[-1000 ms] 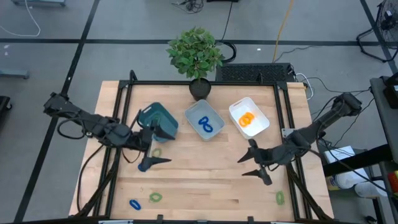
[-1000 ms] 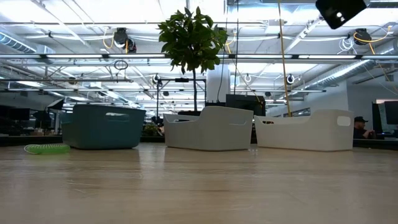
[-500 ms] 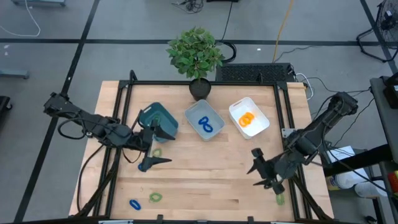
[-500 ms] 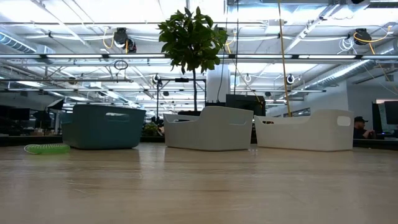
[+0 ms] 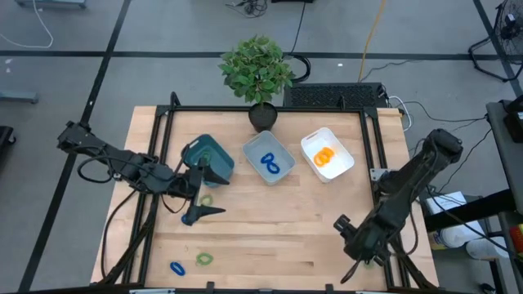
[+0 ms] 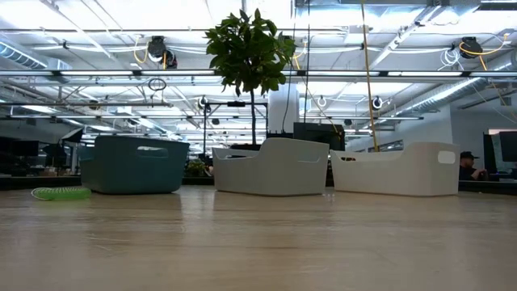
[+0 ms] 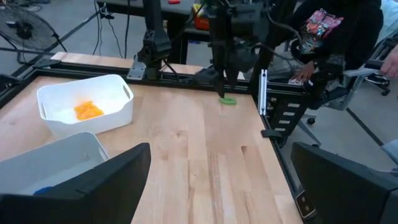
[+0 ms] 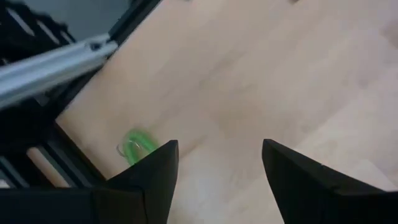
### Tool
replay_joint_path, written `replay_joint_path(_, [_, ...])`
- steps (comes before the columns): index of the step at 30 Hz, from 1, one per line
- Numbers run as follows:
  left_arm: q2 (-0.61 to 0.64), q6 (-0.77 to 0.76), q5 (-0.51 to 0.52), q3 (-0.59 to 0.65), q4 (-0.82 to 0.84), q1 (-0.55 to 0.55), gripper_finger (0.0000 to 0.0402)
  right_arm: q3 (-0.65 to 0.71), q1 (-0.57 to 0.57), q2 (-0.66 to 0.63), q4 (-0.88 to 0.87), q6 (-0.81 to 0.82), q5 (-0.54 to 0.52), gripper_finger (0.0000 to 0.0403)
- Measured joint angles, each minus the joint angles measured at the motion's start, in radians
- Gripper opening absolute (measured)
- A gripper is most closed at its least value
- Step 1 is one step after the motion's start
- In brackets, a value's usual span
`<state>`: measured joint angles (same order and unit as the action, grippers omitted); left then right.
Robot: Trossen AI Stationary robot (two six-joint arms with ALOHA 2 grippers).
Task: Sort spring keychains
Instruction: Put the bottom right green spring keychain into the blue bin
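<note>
My right gripper [image 5: 358, 247] stands open at the table's near right corner, tipped down over a green spring keychain [image 8: 135, 147] that lies flat on the wood beside one finger [image 8: 163, 163], untouched. The left wrist view shows that loop [image 7: 227, 100] under the same gripper. My left gripper [image 5: 201, 200] waits open by the teal bin [image 5: 208, 157], above another green loop [image 5: 205, 200]. A blue loop [image 5: 176, 267] and a green loop [image 5: 204, 259] lie near the front edge. Blue loops [image 5: 270, 164] lie in the grey-blue bin and orange loops [image 5: 324, 157] in the white bin.
A potted plant [image 5: 257, 73] stands at the far edge behind the bins. Black frame rails [image 5: 384, 245] run along the table's sides, close to my right gripper. A person [image 7: 336, 37] sits beyond the right rail. The middle of the table is bare wood [image 5: 278, 220].
My right gripper has gone from the table's right middle toward the near right corner and down. It has tipped from nearly level to pointing steeply down, over the green loop there. My left arm has kept still.
</note>
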<state>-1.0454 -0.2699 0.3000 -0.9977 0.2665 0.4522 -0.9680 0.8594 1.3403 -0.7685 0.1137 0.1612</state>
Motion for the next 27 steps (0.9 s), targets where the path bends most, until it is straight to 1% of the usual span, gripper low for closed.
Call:
replay_joint_path(4, [0.0, 0.002, 0.0, 0.0, 0.007, 0.0, 0.0397, 0.0, 0.038, 0.069, 0.019, -0.031, 0.009, 0.0216])
replay_joint_path(9, [0.0, -0.007, -0.001, 0.0, 0.059, 0.0, 0.0397, 0.0, 0.08, 0.152, 0.019, -0.006, 0.075, 0.0215])
replay_joint_path(14, [0.0, -0.024, -0.001, 0.0, 0.091, 0.0, 0.0397, 0.0, 0.097, 0.206, 0.047, 0.004, 0.131, 0.0215])
replay_joint_path(21, [0.0, -0.027, -0.001, 0.0, 0.099, 0.0, 0.0397, 0.0, 0.116, 0.254, 0.062, 0.005, 0.127, 0.0215])
replay_joint_path(27, [0.0, -0.031, -0.001, 0.0, 0.099, 0.0, 0.0397, -0.001, 0.159, 0.328, 0.063, -0.015, 0.072, 0.0215])
